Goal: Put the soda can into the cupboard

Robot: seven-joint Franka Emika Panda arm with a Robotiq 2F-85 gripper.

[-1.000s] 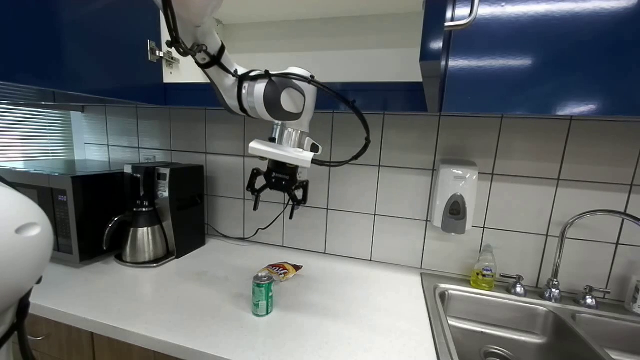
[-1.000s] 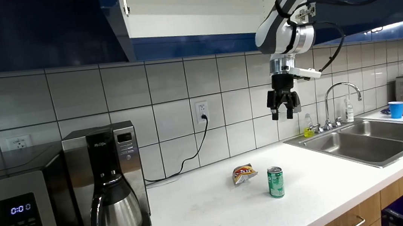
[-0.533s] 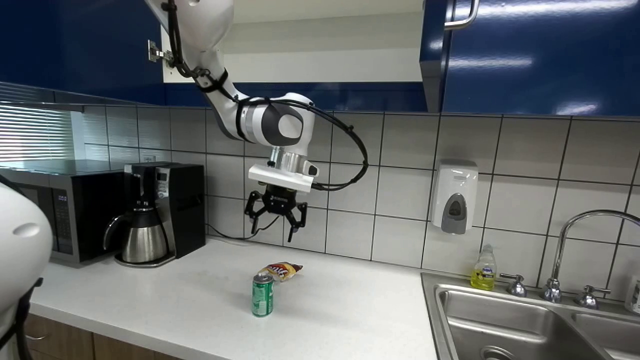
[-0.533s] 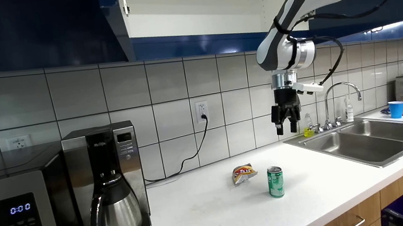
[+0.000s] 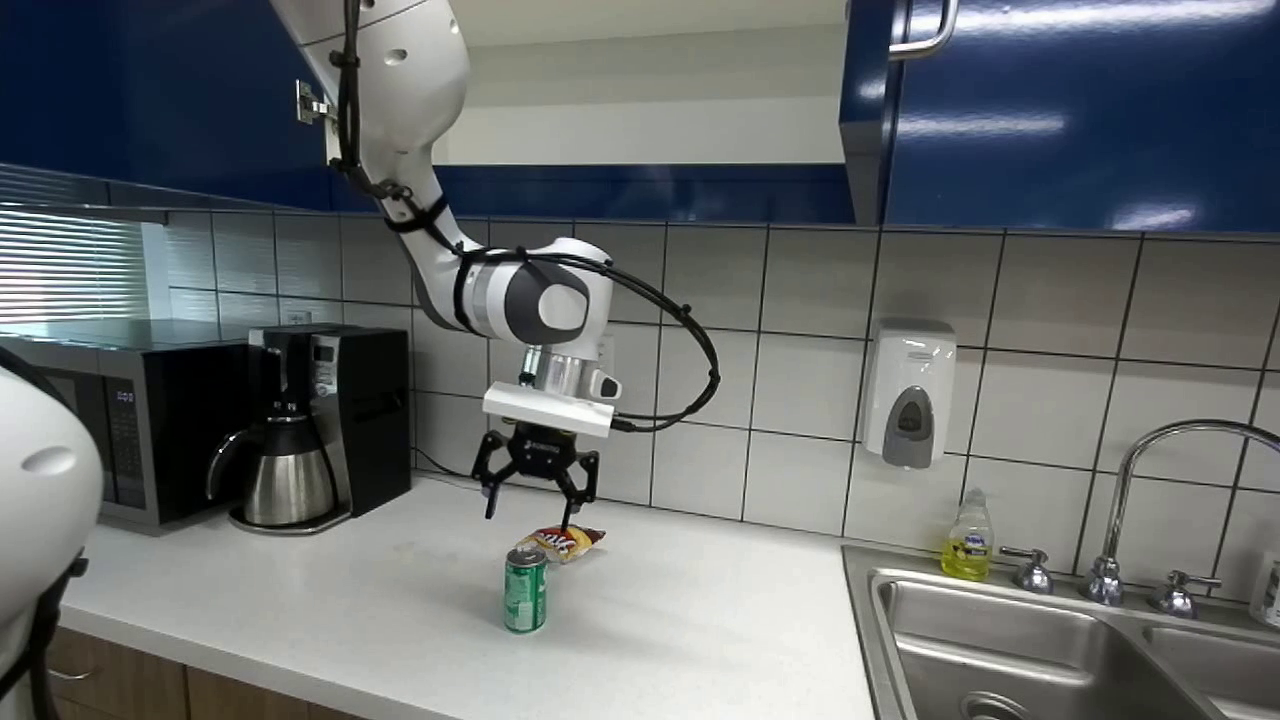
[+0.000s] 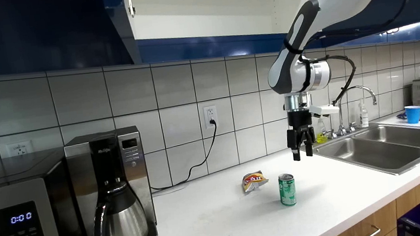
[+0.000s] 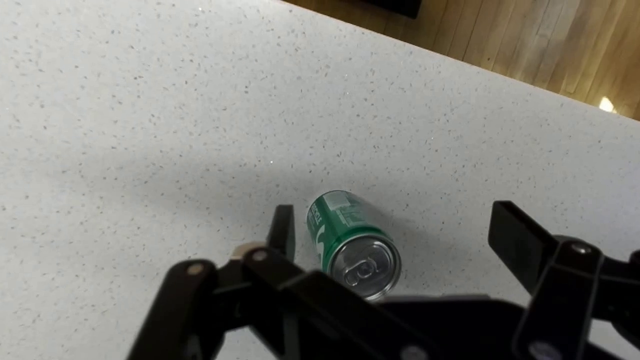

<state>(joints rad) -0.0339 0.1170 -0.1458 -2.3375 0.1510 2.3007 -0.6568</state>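
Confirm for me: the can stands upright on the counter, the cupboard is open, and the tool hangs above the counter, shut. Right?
Not quite: the tool is open, not shut; the wrist view shows its fingers spread apart. It does hang above the counter, the can stands upright there, and the cupboard is open.

Light glows through the blinds (image 5: 70,265) — counter (image 5: 720,620) bright, shadows soft.

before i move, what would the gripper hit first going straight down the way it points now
Likely the countertop, just beside the soda can: in an exterior view the downward line of the gripper runs slightly right of the can. Depth is unclear, so it could clip the can first.
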